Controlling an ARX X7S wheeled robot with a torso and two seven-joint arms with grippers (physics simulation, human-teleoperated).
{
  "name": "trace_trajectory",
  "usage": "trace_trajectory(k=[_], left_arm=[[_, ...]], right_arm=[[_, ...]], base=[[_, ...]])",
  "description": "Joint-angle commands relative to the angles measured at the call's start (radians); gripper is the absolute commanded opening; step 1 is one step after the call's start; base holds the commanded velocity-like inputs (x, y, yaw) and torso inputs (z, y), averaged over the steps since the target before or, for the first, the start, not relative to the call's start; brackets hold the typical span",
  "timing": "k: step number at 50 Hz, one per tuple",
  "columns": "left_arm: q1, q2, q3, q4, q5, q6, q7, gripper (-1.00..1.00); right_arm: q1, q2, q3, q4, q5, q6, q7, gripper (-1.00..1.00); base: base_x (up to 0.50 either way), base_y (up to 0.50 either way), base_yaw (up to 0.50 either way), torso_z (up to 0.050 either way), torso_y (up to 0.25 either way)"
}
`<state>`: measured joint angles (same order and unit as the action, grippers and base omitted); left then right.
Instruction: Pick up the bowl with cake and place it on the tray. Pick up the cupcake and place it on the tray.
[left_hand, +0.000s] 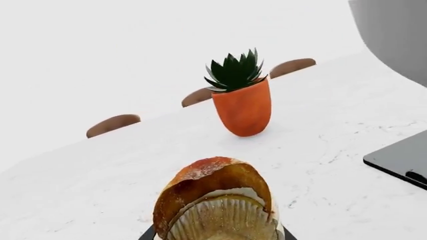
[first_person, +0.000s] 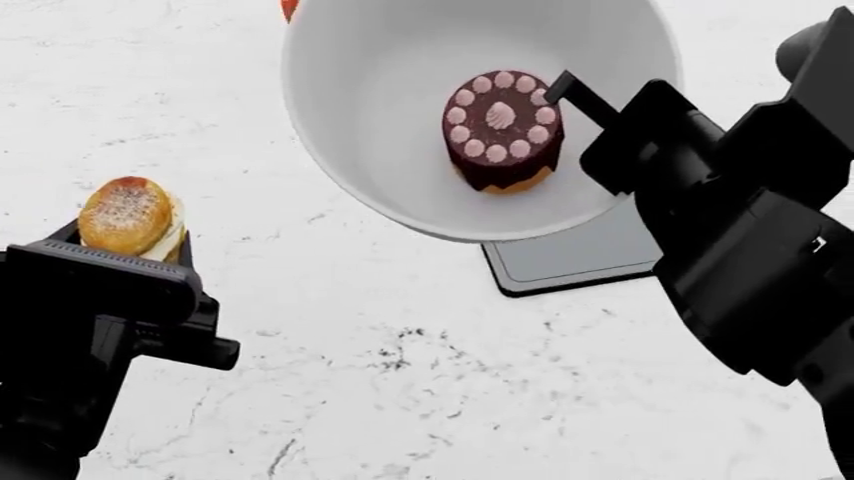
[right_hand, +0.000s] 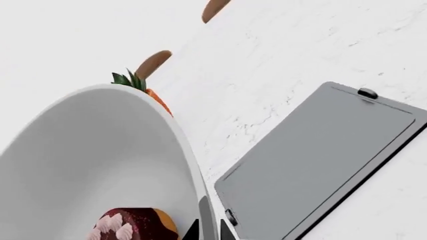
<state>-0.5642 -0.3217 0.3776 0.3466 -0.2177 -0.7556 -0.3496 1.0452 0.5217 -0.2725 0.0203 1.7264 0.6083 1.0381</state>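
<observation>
The white-grey bowl (first_person: 387, 120) hangs tilted in the air above the dark tray (first_person: 574, 255), hiding most of it. The chocolate cake (first_person: 503, 128) with pink dollops lies inside against the lower wall. My right gripper (first_person: 567, 90) is shut on the bowl's rim; the right wrist view shows one finger on each side of the wall, right gripper (right_hand: 208, 231), bowl (right_hand: 87, 150), cake (right_hand: 133, 225), tray (right_hand: 320, 160). My left gripper (first_person: 123, 238) is shut on the cupcake (first_person: 127, 215), held off the table to the left of the tray. The cupcake (left_hand: 217, 200) fills the left gripper (left_hand: 217, 236).
An orange pot with a spiky green plant (left_hand: 243, 107) stands on the white marble table (first_person: 400, 380) beyond the cupcake. Brown chair backs (left_hand: 113, 125) line the table's far edge. A corner of the tray (left_hand: 400, 160) and the bowl's wall (left_hand: 393, 35) show in the left wrist view.
</observation>
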Motion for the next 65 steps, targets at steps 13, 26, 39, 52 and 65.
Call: trace_trajectory(k=[13,26,39,52,65], left_arm=[[0.003,-0.002,0.013,-0.019,-0.019,0.021,-0.013,-1.00],[0.014,-0.002,0.014,-0.039,-0.017,0.047,-0.017,-1.00],[0.013,-0.006,0.023,-0.050,-0.015,0.053,-0.016,-1.00],[0.017,-0.002,0.038,-0.078,-0.007,0.079,-0.016,-1.00],[0.004,-0.003,0.048,-0.072,-0.008,0.061,-0.016,-1.00]], right_arm=[[-0.011,-0.016,0.005,0.020,-0.005,-0.013,-0.027,-1.00],[-0.004,-0.047,-0.001,0.041,-0.039,-0.045,-0.072,-1.00],[-0.010,-0.050,-0.013,0.046,-0.038,-0.038,-0.067,-1.00],[-0.023,-0.030,-0.038,0.084,-0.078,-0.038,-0.007,-1.00],[-0.040,-0.023,-0.040,0.071,-0.088,-0.045,0.012,-1.00]], base=[[-0.10,-0.49,0.00,0.000,0.001],[-0.10,-0.49,0.00,0.000,0.001],[-0.08,-0.38,0.00,0.001,0.001],[-0.02,-0.09,0.06,0.000,0.000],[0.00,0.00,0.50,0.000,0.002]])
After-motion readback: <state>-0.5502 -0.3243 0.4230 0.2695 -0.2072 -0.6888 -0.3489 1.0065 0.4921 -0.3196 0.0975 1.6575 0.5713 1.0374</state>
